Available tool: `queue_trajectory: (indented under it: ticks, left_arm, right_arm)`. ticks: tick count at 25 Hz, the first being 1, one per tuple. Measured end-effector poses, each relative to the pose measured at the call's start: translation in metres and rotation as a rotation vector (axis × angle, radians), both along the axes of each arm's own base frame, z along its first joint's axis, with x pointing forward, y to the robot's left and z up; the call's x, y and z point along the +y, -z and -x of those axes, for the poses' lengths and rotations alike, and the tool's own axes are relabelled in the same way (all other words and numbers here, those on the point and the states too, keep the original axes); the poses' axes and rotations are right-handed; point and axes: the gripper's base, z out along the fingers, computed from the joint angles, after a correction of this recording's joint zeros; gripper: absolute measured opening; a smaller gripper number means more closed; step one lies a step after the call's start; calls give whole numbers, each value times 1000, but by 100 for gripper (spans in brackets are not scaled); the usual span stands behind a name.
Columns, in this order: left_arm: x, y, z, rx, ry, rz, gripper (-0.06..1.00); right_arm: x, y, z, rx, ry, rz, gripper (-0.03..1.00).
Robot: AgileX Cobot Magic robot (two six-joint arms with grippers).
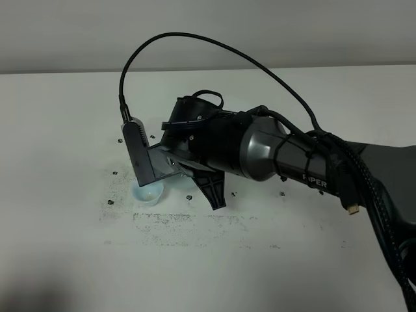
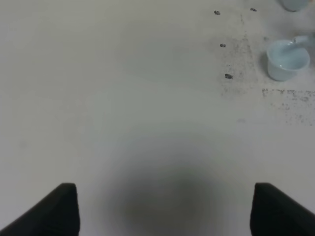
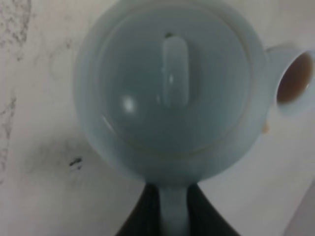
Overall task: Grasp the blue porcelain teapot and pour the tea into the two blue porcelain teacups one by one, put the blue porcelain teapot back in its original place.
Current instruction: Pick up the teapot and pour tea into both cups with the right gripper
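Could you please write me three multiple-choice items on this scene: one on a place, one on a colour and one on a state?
1. Where does the right pincer hold the pale blue glazed round teapot?
A. spout
B. loop handle
C. lid knob
2. What colour shows inside the teacup beside the teapot?
A. brown
B. green
C. white
3. How is the left pincer?
A. shut on a cup
B. shut on the teapot
C. open, holding nothing

1 B: its dark fingers flank the loop handle.
2 A: the teacup's inside looks brown.
3 C: its fingertips stand far apart over the white table.
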Motion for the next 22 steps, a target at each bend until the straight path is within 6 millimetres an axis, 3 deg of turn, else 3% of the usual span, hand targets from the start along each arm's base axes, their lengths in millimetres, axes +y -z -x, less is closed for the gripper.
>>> queue_trajectory:
  ticks: [22]
  left_arm:
    - [0,0,0,0,1,-1,68]
  right_arm:
    - [1,-5,2,-99,-62,132,4]
